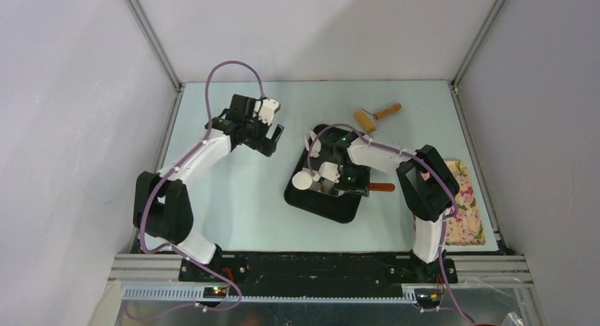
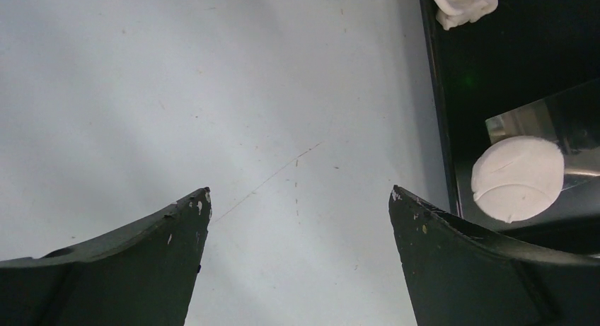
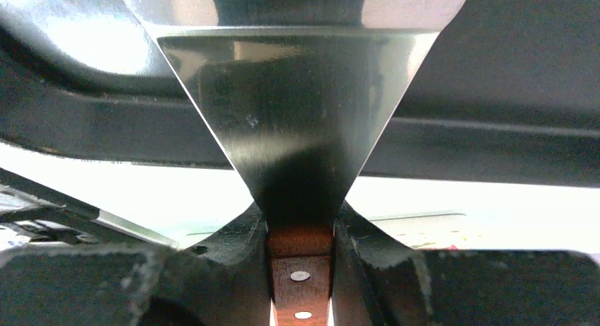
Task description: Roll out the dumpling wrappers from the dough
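Nearest the arm bases, at the right edge of the table, lies a floral cloth, well apart from the work and out of both arms' way.

Just beyond it the black tray sits turned at an angle near the table's middle. The right gripper is clamped on the riveted wooden handle of a steel scraper, whose blade reaches low over the tray floor. The dough, a flattened white disc, appears to rest on the blade's front edge at the tray's left side. The low, flat hold suggests the scraper is meant to lift or shift the disc without tearing it. The tray's raised rim stands close on the disc's left, so there is little room for a sideways slide that way. A smaller dough scrap lies farther back in the tray.

The left gripper hangs over bare table just left of the tray, fingers spread wide and holding nothing. It looks parked there to leave the tray free, with open surface all around it.

Farthest back the rolling pin lies beyond the tray's far corner, untouched, with free table beside it for a pickup.
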Controlling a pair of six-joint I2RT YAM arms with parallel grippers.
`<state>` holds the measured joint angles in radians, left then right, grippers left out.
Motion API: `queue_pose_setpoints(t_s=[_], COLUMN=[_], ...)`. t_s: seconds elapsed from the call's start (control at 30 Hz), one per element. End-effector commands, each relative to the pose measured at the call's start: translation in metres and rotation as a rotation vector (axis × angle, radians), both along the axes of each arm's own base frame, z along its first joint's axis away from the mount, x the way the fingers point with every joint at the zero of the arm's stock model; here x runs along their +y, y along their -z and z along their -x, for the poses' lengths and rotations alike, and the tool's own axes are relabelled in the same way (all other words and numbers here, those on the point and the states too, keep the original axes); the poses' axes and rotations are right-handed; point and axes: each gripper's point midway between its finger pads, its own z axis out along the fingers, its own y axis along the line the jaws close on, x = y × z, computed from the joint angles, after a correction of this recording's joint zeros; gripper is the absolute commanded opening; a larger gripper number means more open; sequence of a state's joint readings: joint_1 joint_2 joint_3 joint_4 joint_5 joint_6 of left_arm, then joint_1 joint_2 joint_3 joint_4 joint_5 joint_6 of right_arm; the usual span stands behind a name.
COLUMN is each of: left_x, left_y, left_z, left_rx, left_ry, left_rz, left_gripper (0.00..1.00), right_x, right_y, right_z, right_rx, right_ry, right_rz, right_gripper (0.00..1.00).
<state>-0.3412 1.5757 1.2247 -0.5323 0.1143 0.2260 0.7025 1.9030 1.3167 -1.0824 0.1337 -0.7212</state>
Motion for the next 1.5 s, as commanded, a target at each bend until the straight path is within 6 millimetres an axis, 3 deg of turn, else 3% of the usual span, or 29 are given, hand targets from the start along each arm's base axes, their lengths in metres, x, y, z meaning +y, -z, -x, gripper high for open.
queue_pose_setpoints(t_s=[0.0, 0.13, 0.33, 0.47, 0.83, 1.07, 1.17, 1.3, 1.4, 1.47], left_x=[0.004, 0.010, 0.012, 0.011, 0.004, 0.002, 0.002, -0.001, -0.002, -0.003], left_y=[-0.032, -0.032, -0.031, -0.033, -0.033, -0.027, -0.031, -0.035, -0.036, -0.036], left_z=[-0.007, -0.004, 0.002, 0.006, 0.022, 0.032, 0.034, 0.036, 0.038, 0.038], left_rx=[-0.084, -0.087, -0.083, -0.083, -0.067, -0.050, -0.061, -0.071, -0.068, -0.070], left_ry=[0.006, 0.019, 0.034, 0.043, 0.078, 0.096, 0.103, 0.113, 0.118, 0.118], left_rz=[0.065, 0.069, 0.086, 0.099, 0.148, 0.165, 0.169, 0.183, 0.193, 0.196], left_gripper=[1.00, 1.00, 1.00, 1.00, 1.00, 1.00, 1.00, 1.00, 1.00, 1.00], right_x=[-0.001, -0.023, -0.081, -0.125, -0.242, -0.290, -0.306, -0.339, -0.357, -0.364], right_y=[-0.039, -0.058, -0.085, -0.096, -0.098, -0.099, -0.105, -0.137, -0.173, -0.186], right_z=[-0.006, -0.005, 0.002, 0.019, 0.117, 0.168, 0.189, 0.191, 0.174, 0.170], right_rx=[-0.052, -0.067, -0.128, -0.159, -0.160, -0.102, -0.084, -0.184, -0.319, -0.347], right_ry=[0.089, 0.182, 0.336, 0.437, 0.708, 0.813, 0.782, 0.705, 0.600, 0.529], right_rz=[-0.107, -0.144, -0.147, -0.129, 0.040, 0.241, 0.383, 0.664, 0.836, 0.938], right_gripper=[0.00, 0.00, 0.00, 0.00, 0.00, 0.00, 0.00, 0.00, 0.00, 0.00])
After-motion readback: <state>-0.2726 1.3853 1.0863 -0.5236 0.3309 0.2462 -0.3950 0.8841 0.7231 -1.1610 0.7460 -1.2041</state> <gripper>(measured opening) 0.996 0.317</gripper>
